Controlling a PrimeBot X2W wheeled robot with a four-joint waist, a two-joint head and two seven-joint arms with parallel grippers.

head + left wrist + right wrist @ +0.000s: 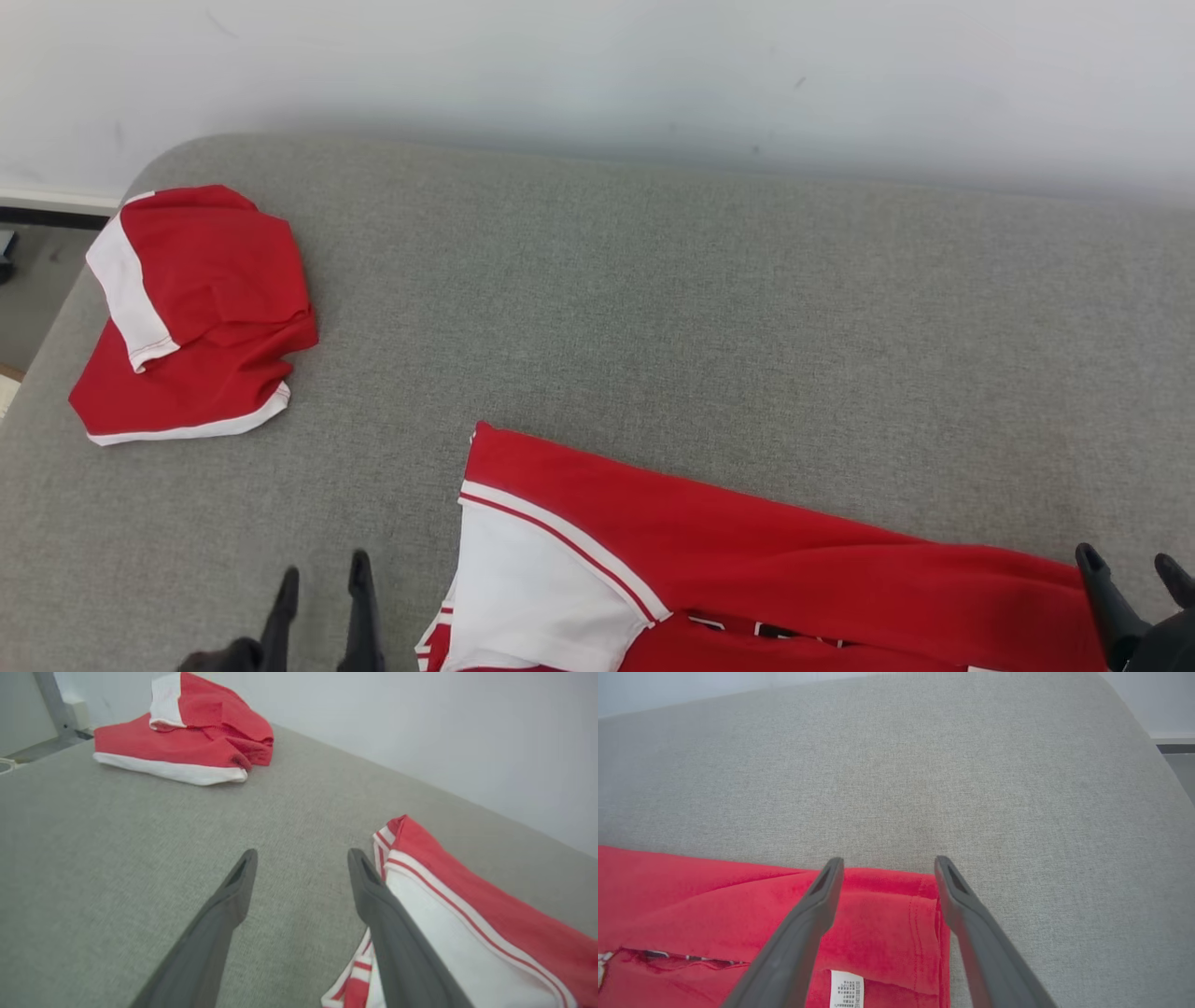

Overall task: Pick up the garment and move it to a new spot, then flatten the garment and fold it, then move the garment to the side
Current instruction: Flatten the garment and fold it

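Red garment [794,569] lies lengthwise left-right, sleeve leftward.

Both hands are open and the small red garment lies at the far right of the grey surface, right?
No, the small red garment lies at the far left, per the head view. The left hand and right hand are open.

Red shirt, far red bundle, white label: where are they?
Red shirt [794,569]: head view, red body cloth.
Far red bundle [205,271]: head view, its red middle.
White label [846,989]: right wrist view, label's centre.
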